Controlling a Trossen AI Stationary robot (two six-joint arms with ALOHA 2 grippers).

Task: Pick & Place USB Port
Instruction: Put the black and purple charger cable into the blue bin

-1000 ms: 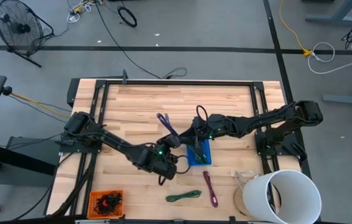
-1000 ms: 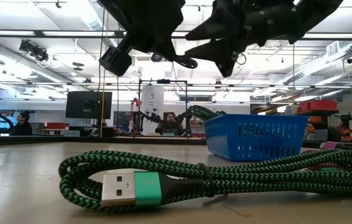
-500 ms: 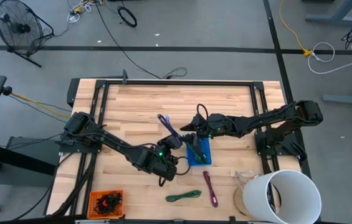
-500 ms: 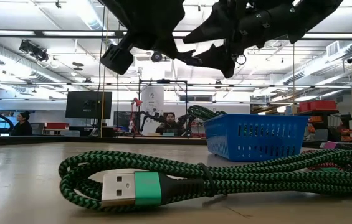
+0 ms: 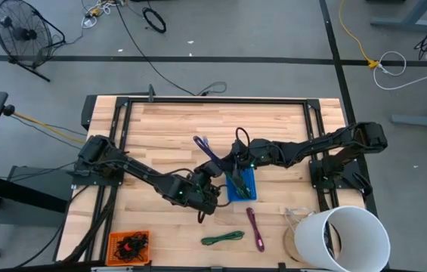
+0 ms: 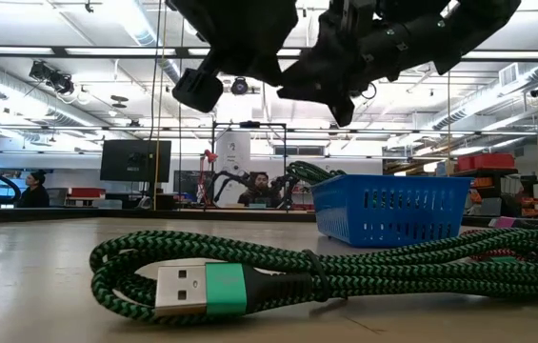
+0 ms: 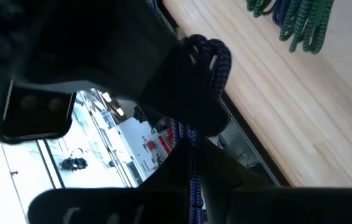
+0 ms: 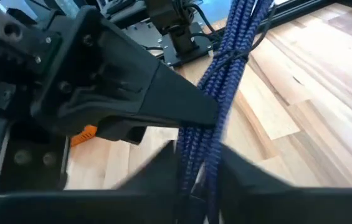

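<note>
Both claws — left [image 5: 215, 172], right [image 5: 228, 157] — clamp one blue cable [image 5: 207, 147] above the basket [image 5: 248, 183].

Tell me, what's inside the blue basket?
The basket holds green cable, poking over its rim in the low view. The blue cable and both grippers hang above, hiding the rest from the high view.

Left arm: we reach from the left edge toward the table's middle.
Left gripper [image 5: 211, 171]: clamped on the blue cable [image 5: 204, 147].
Right arm: stretched leftward.
Right gripper [image 5: 233, 154]: clamped on it too, just beside ours.
</note>
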